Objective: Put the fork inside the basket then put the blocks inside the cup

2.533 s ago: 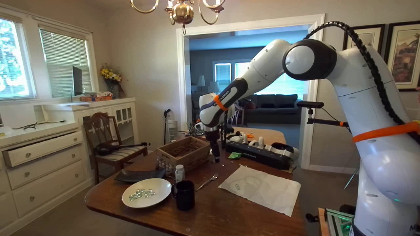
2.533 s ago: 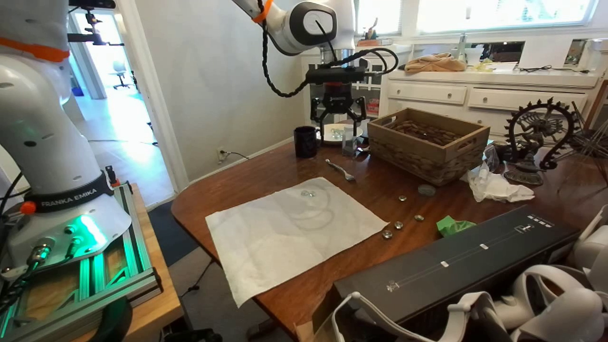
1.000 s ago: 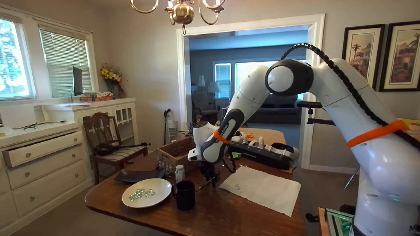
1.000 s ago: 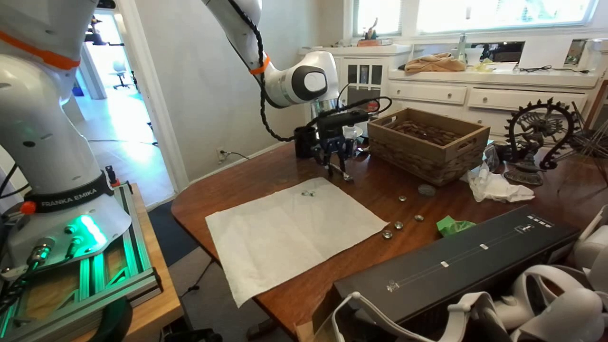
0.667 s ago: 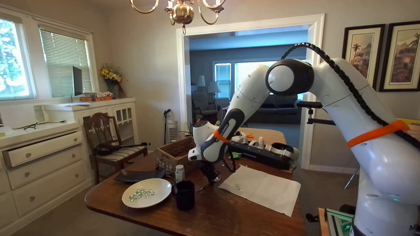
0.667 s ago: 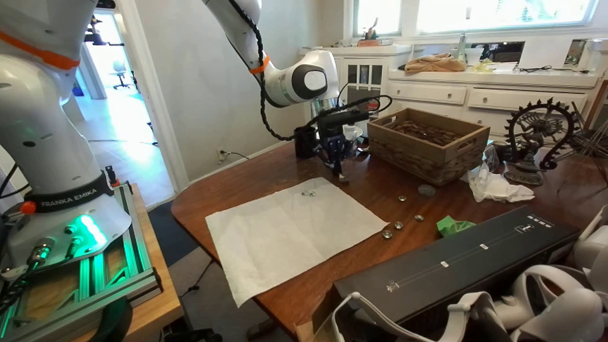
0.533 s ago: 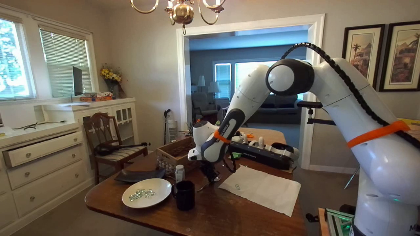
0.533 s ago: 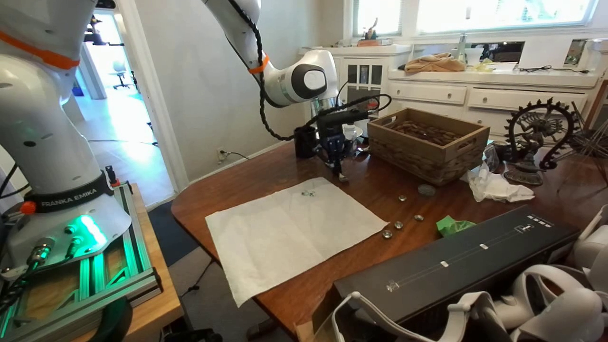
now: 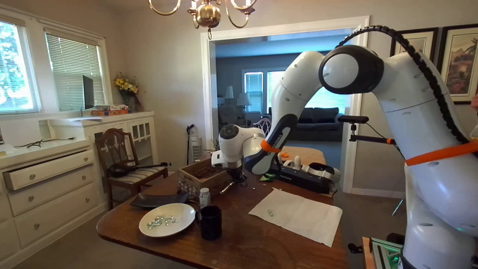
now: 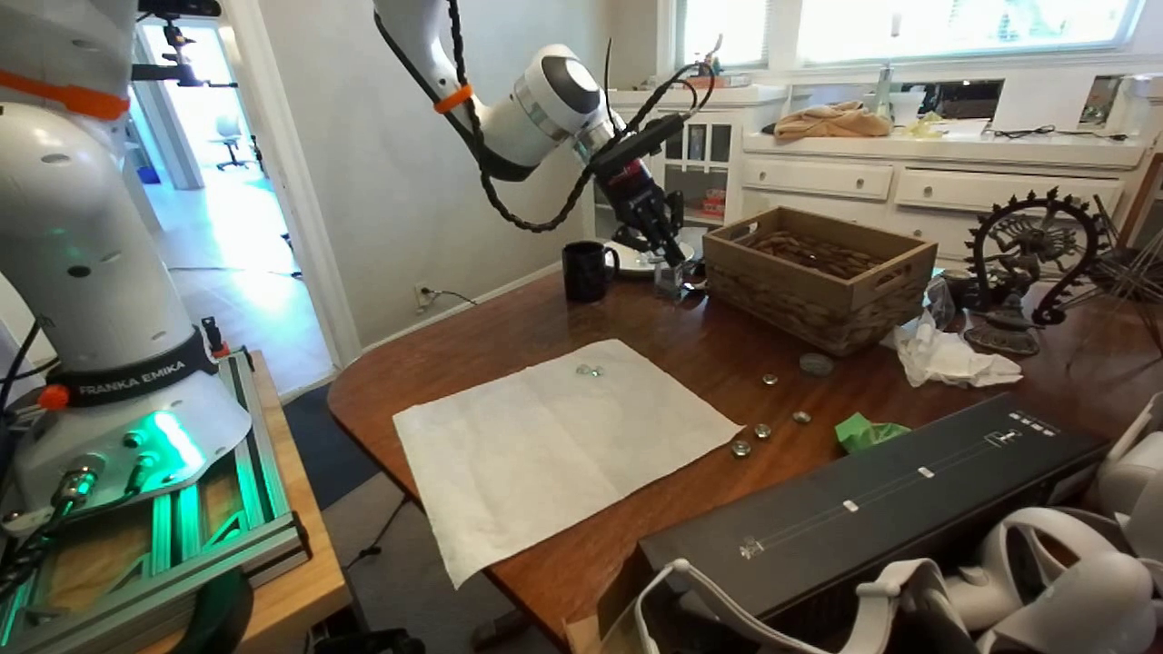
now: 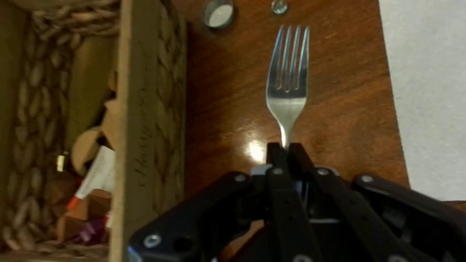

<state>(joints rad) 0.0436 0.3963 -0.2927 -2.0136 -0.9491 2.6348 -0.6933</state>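
Left to right in an exterior view: you had the white plate (image 9: 183,214) at the near left of the table (image 9: 257,243), clear glass pieces (image 9: 161,222) loose on it, and a dark tray (image 9: 158,200) just beyond on the far side. Next came your basket (image 9: 189,185), upright, farther back; the wrist view showed you brown block-like pieces (image 11: 98,203) and a white tag (image 11: 97,171) inside it. A small pale bottle (image 9: 204,198) stood just near of the basket, and your cup (image 9: 211,224), a black mug, stood upright on the near side of that, handle toward the plate, inside hidden. Then your gripper (image 11: 286,150): it was just right of the basket, tilted, jaws narrow, with the fork (image 11: 287,103) pinched between them, tines poking out past the tips in the wrist view. So your fork was held, up off the table, outside the basket, between its side wall and the white paper (image 9: 298,220). The paper lay flat to the right, two more clear pieces (image 10: 595,371) on it. Farther back you had a green wrapper (image 9: 267,177), and right of it a long black box (image 9: 306,181). Your robot arm (image 9: 347,71) reached in from the right, orange bands (image 9: 440,154) round it
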